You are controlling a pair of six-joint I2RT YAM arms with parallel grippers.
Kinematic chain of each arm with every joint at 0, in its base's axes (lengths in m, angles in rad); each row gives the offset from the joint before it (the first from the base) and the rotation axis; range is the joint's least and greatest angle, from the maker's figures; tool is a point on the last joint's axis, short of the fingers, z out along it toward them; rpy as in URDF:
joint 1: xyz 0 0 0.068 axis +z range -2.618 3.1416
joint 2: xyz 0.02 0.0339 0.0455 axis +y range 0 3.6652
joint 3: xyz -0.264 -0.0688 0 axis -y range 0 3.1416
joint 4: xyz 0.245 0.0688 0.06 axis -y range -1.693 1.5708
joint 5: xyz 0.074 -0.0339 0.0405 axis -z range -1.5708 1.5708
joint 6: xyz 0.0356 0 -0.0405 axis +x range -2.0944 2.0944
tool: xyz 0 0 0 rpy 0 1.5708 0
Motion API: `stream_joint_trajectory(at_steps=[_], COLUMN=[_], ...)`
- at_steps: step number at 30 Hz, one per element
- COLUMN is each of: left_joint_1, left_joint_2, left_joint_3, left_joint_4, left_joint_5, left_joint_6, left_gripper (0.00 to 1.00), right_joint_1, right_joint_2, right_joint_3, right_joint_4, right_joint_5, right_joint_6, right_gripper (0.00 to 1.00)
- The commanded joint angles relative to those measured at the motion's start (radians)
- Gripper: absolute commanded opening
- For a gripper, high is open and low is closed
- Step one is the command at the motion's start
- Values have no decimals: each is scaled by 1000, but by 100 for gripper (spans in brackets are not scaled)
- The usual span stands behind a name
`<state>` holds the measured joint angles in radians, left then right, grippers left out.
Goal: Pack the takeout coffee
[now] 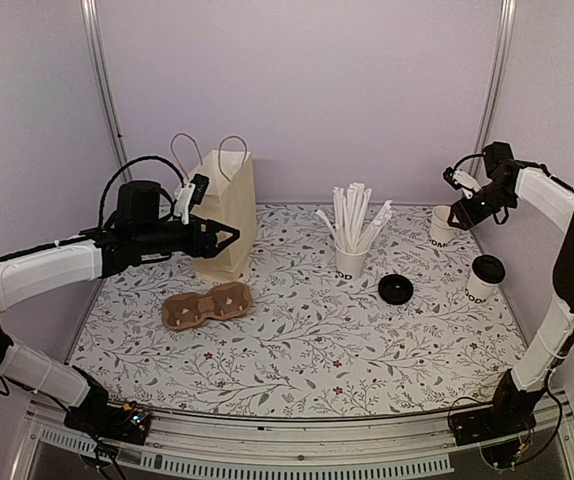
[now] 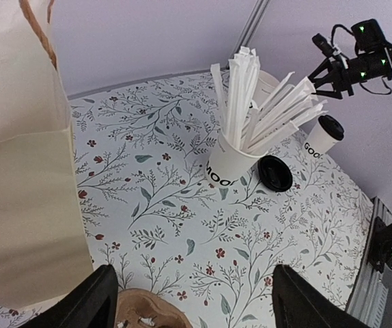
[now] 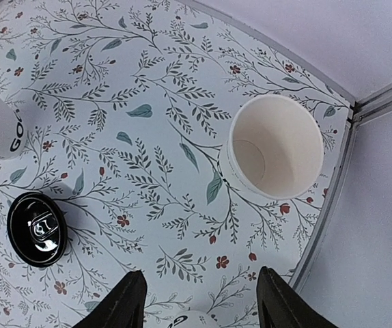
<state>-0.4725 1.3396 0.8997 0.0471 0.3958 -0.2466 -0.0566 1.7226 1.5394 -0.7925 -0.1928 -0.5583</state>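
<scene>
The takeout coffee (image 1: pixel 485 278) is a white paper cup with a black lid, standing at the right side of the table. It also shows in the left wrist view (image 2: pixel 323 134), and a sliver of its lettered side (image 3: pixel 194 320) lies at the lower edge of the right wrist view. My right gripper (image 1: pixel 457 215) hangs above the back right, over a lidless white cup (image 3: pixel 276 145). Its jaws (image 3: pixel 206 304) stand open with nothing gripped. My left gripper (image 1: pixel 231 238) is open beside the paper bag (image 1: pixel 225 215). It (image 2: pixel 196 301) is empty above the floral cloth.
A brown cup carrier (image 1: pixel 207 305) lies in front of the bag. A white cup full of straws (image 1: pixel 350 262) stands mid-table, with a loose black lid (image 1: pixel 396 289) to its right. The lidless cup (image 1: pixel 442 225) sits near the back right corner post.
</scene>
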Motion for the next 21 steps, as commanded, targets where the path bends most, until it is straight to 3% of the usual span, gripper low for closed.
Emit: stream_joint_trajectory(at_steps=[1,21], left_joint_1=[12,12], left_joint_2=[-22,-29], left_joint_3=[-10,-8], left_joint_4=[7,7], left_joint_5=[17,31], left_joint_6=[13,17], left_gripper=[79,79], right_joint_1=[20,50], right_joint_2=[92,368], right_joint_3=[83,313], right_joint_4=[13,-19], right_joint_5=[88,110], right_joint_6=[15,11], right_gripper=[58,57])
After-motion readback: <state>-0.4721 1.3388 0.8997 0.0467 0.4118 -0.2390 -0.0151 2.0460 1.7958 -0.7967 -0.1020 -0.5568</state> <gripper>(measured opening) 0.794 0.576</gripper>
